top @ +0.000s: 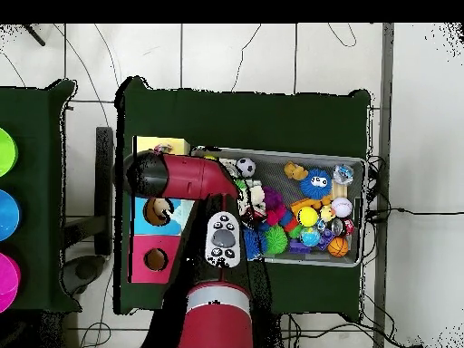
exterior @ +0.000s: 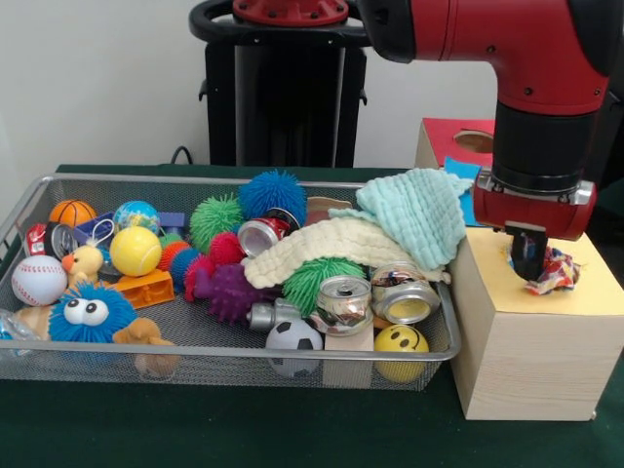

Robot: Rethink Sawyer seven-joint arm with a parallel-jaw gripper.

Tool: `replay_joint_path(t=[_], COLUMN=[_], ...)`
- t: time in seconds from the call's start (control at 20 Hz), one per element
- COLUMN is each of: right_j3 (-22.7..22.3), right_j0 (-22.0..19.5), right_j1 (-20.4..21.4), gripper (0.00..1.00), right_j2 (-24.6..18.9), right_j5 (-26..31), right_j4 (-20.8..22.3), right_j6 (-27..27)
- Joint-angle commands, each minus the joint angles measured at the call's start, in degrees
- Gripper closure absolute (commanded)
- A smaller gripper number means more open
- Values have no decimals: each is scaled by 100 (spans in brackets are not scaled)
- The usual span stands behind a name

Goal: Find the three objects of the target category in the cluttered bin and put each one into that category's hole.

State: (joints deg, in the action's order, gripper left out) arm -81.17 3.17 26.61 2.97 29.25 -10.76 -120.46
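My gripper (exterior: pixel 529 257) hangs low over the yellow-topped wooden box (exterior: pixel 585 297), right of the wire bin (exterior: pixel 195 183). A crumpled, colourful wrapper (exterior: pixel 556 271) lies at the gripper's tip on the yellow top, where the hole sits. The dark tip hides whether the wrapper is held. In the bin, crushed cans (exterior: pixel 343 302) (exterior: pixel 405 295) lie near the front and a red can (exterior: pixel 261 234) in the middle. In the overhead view my red arm (top: pixel 181 175) covers the gripper and reaches toward the yellow box section (top: pixel 161 145).
A mint cloth (exterior: pixel 414 210) and a cream cloth (exterior: pixel 331 244) drape over the bin's right side. Spiky balls, sports balls and toys fill the remainder. Behind the yellow box stand a blue section (top: pixel 145 217) and a red section (exterior: pixel 448 136), each with a hole.
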Motion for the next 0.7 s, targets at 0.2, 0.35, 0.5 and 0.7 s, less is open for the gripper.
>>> replay_joint_path(t=[0.2, 0.35, 0.5, 0.7], right_j3=[-317, -275, -292, -404], right_j0=[57, 231, 601, 872], right_j1=[-492, -598, -695, -914], gripper=[100, 100, 100, 100], right_j2=[-190, 71, 641, 1131], right_j5=[-535, -579, -471, -691], right_j4=[549, 672, 838, 910], right_j6=[-259, -418, -685, -852])
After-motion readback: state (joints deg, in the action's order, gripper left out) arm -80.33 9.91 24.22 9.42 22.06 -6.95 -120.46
